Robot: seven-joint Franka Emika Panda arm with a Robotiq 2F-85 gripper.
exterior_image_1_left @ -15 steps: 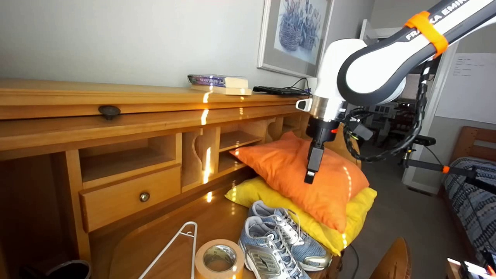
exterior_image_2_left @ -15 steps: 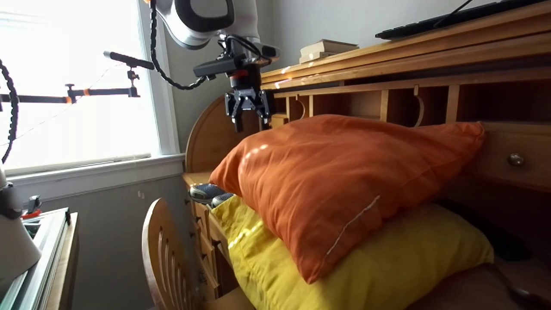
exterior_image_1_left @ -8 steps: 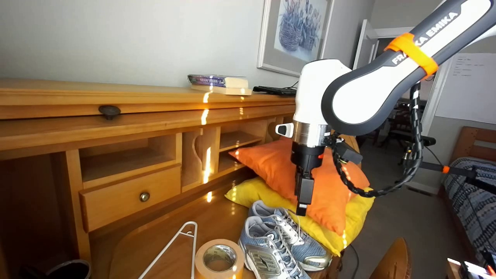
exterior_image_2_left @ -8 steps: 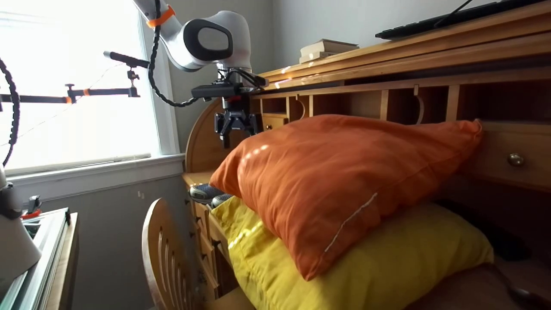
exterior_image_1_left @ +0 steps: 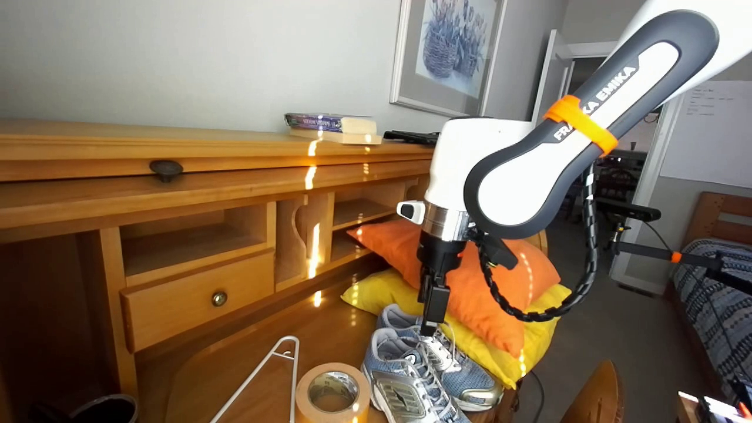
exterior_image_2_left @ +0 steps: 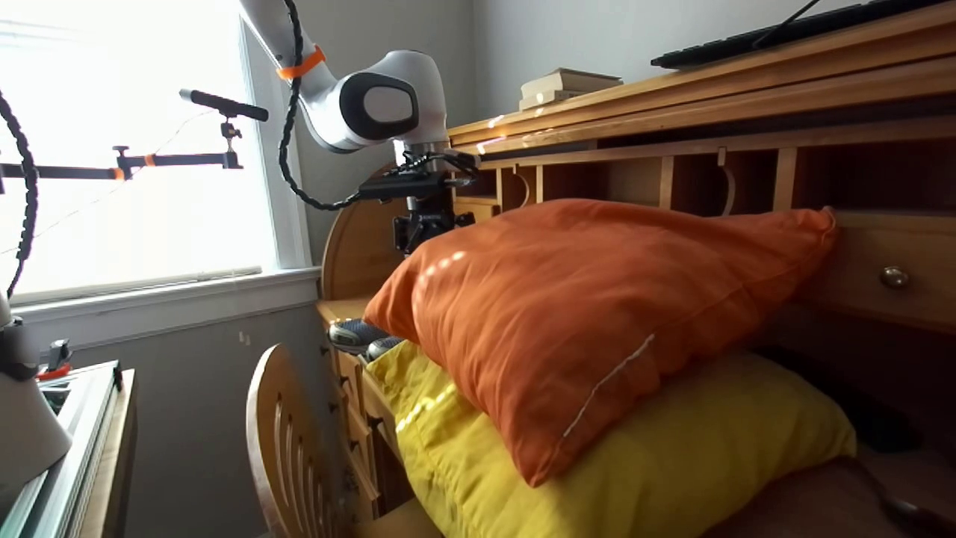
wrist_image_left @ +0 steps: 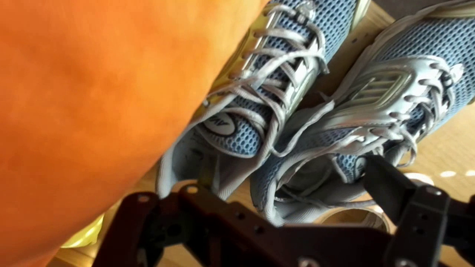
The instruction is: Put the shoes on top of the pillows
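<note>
The desk carries the whole job. Over it reaches the robot arm, wrist pointing down beside the pillow stack. The orange pillow lies slanted on the yellow pillow; being uppermost, it looks like the landing place, though its slope may let a load slide.

The shoes sit on the desk at the pillows' edge, side by side, soles down, neither yet on a pillow. The coming move turns on how they lie: beneath the gripper, and in the wrist view slantwise, heels nearest the fingers, toes away to the upper right. The pillow-side shoe is partly hidden there by orange cloth; the tape-side shoe shows more fully.

The gripper's fingers stand apart with nothing held, one over the heel opening of the pillow-side shoe, the other over the tongue of the tape-side shoe, so that the two facing collar walls fall between them in that view. Closing here could well catch both collars at once; a small shift or turn to take a single wall would probably serve better. An exterior view has the fingertips in front of the pillow-side shoe, but whether they touch it cannot be told.

The roll of tape lies just beside the tape-side shoe, near its heel. The laces have loose ends that might snag a finger.
</note>
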